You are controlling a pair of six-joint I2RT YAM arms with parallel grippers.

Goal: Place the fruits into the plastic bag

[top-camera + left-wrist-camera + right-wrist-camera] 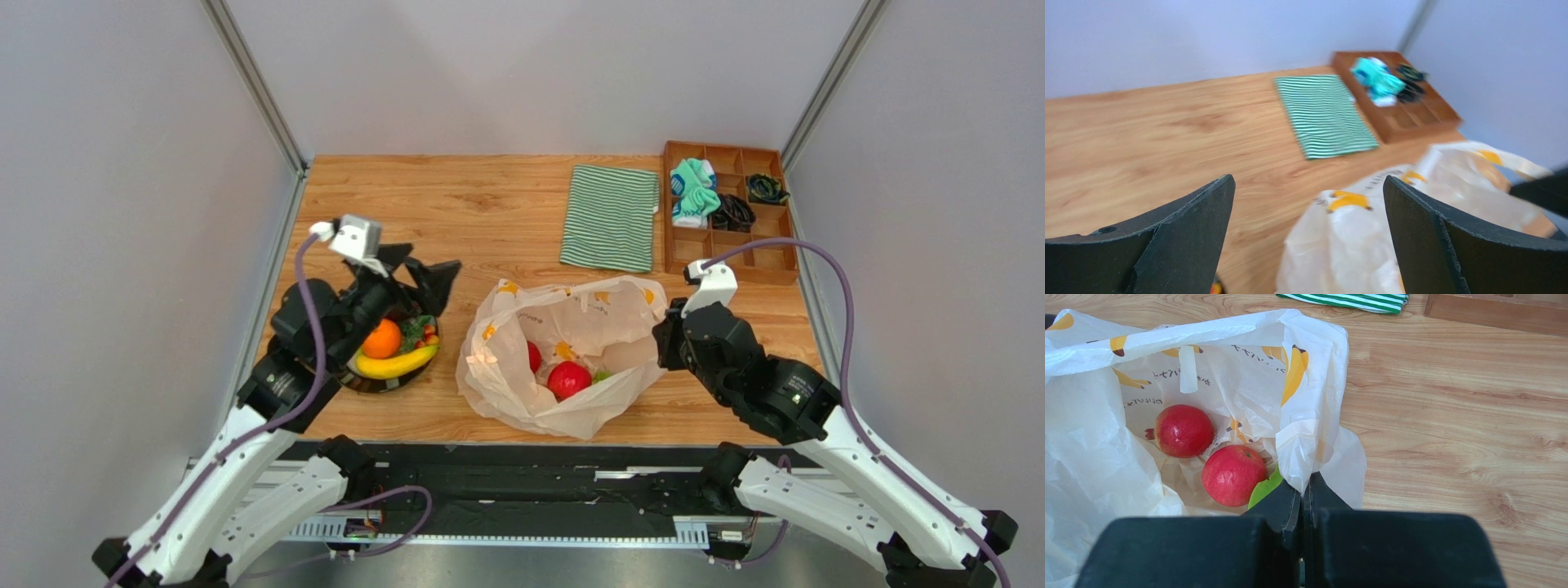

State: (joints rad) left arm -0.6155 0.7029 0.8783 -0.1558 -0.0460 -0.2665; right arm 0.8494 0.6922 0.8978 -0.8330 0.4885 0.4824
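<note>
Wood-grain table (429, 208), crinkly translucent plastic bag (503, 368), two round red fruits (1233, 475) inside

Wooden table (466, 208), plastic bag (503, 368), dark bowl (383, 385), striped cloth (610, 218), compartmented wooden tray (761, 255)

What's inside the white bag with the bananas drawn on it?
Inside the plastic bag lie a red fruit, a second red fruit and a green piece. The green piece is mostly hidden by the bag's edge; folds may cover more.
</note>
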